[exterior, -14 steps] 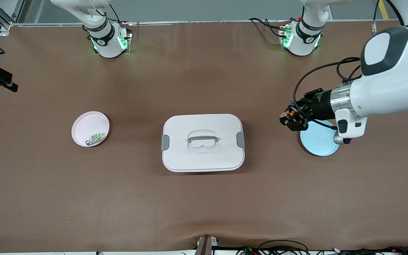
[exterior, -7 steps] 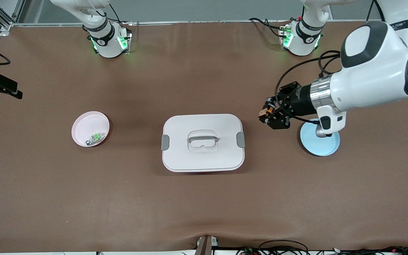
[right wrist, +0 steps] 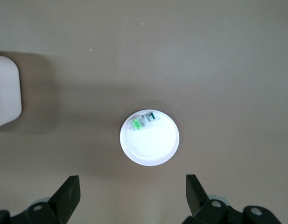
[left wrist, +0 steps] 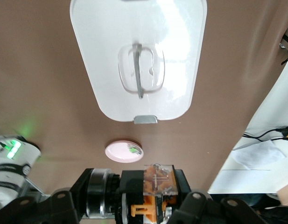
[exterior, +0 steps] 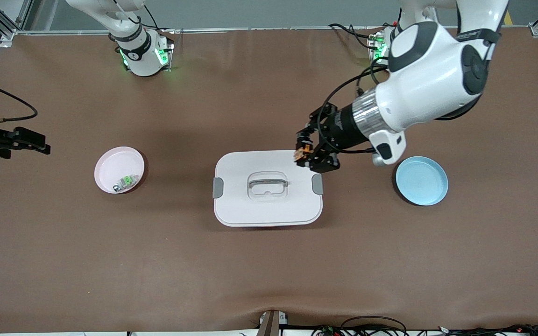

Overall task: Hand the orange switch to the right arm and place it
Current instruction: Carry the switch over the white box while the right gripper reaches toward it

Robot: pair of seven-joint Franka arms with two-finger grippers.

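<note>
Left pincer (exterior: 305, 154), clamping the orange switch (exterior: 300, 153), has swung from the blue plate (exterior: 421, 180) over the white box (exterior: 267, 187) toward the approaching, wide-open right pincer (right wrist: 132, 193).

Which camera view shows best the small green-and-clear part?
The right wrist view: the green-and-clear part lies unobstructed in the pink plate, seen from straight above. The front view shows it smaller; in the left wrist view it is only a green speck.

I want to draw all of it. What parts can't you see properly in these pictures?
- Right gripper: front view, its arm is cut off by the picture's edge.
- Orange switch: front view, mostly hidden by the left gripper.
- Green-and-clear part in the pink plate: too small for details.
</note>
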